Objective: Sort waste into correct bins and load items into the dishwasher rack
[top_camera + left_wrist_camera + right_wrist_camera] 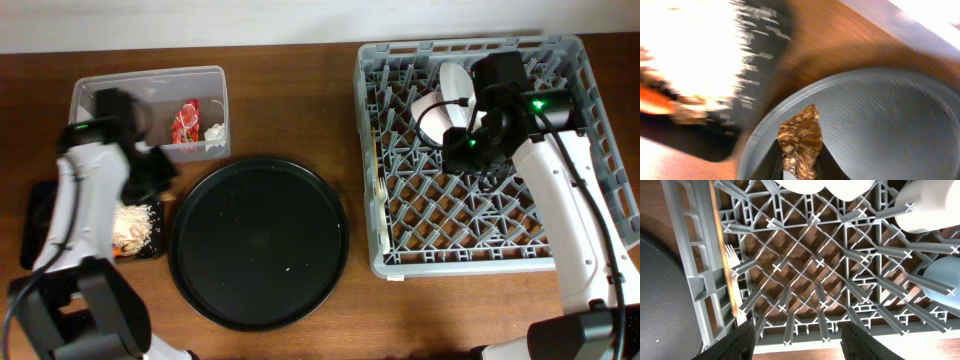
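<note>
My left gripper (pixel 799 167) is shut on a small brown lump (pixel 801 137), held over the rim of the large round black tray (pixel 875 115). In the overhead view it (pixel 152 172) hangs between the clear tub (pixel 100 95) and the shallow black tray (pixel 35 225). The tub holds the red wrapper (pixel 185 120) and the white wad (pixel 214 131). The black tray holds beige scraps (pixel 133 222) and the orange carrot (pixel 655 100). My right gripper (pixel 805 342) is open and empty above the grey rack (pixel 590 75). The rack holds the fork (pixel 730 255), chopstick (pixel 720 235), white cup (pixel 930 205) and pale-blue cup (pixel 945 277).
The large round black tray (pixel 260 240) lies in the middle of the table, between the bins and the rack. A white plate or bowl (pixel 455 82) and a cup (pixel 432 110) stand at the rack's back, partly hidden by my right arm.
</note>
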Motion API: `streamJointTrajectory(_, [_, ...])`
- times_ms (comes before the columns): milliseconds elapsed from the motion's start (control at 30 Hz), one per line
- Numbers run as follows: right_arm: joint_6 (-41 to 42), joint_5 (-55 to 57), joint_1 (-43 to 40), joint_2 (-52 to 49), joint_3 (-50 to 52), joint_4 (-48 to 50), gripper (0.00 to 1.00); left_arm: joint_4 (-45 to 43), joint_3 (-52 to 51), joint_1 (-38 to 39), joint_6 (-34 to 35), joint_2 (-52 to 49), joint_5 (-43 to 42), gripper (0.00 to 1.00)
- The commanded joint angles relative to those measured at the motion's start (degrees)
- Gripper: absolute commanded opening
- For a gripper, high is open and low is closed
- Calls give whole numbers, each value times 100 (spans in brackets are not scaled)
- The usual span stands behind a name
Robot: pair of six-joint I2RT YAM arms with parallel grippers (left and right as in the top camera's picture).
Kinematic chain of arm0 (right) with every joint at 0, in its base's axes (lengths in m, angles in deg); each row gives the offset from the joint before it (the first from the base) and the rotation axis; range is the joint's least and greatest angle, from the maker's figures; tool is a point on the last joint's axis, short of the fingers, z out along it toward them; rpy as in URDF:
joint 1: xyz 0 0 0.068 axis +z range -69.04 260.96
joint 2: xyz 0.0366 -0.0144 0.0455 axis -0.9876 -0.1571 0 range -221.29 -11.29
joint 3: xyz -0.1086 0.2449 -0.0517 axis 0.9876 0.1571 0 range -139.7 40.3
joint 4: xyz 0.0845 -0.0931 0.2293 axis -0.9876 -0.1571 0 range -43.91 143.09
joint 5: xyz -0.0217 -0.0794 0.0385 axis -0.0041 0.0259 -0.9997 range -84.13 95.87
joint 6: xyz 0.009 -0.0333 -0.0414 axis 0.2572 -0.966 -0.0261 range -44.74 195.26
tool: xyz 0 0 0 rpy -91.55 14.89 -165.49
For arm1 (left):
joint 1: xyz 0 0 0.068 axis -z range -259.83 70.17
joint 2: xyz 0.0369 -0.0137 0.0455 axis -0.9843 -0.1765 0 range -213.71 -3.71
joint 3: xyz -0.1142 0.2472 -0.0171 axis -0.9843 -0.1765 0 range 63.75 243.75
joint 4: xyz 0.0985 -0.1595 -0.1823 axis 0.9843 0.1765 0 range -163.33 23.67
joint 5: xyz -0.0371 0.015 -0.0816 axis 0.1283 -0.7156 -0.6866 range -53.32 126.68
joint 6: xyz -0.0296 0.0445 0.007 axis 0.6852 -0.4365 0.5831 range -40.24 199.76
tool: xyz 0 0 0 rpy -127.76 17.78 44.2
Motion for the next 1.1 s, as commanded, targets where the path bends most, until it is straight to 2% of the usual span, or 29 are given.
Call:
streamJointTrajectory(0, [-39,-28,4,-31,28,2,59,-142,66,-977,-70,-59,61,1])
streamJointTrajectory(233, [-39,-31,4,-31,28,-2,59,-772,63,-2181,-63,-437,319,3])
streamJointTrajectory(467, [-42,-31,4,-31,28,-4,59,-809,63,-2702,-68,-964,315,9])
streamJointTrajectory(533, [-39,-31,4,-31,28,-2,59,-848,66,-2767,-68,-964,291,30])
streamJointTrajectory(567, [-42,-31,4,-31,28,-2,59,-852,66,-2785,-68,-964,269,54])
streamJointTrajectory(600, [-42,-31,4,-31,28,-4,59,-850,66,-2791,-68,-964,240,65])
streamJointTrajectory(767, [-42,-31,4,-31,28,-4,59,-697,240,-2785,-66,-896,219,75])
streamJointTrajectory(1067, [-42,-31,4,-31,28,-7,59,-485,520,-2785,-68,-540,15,75])
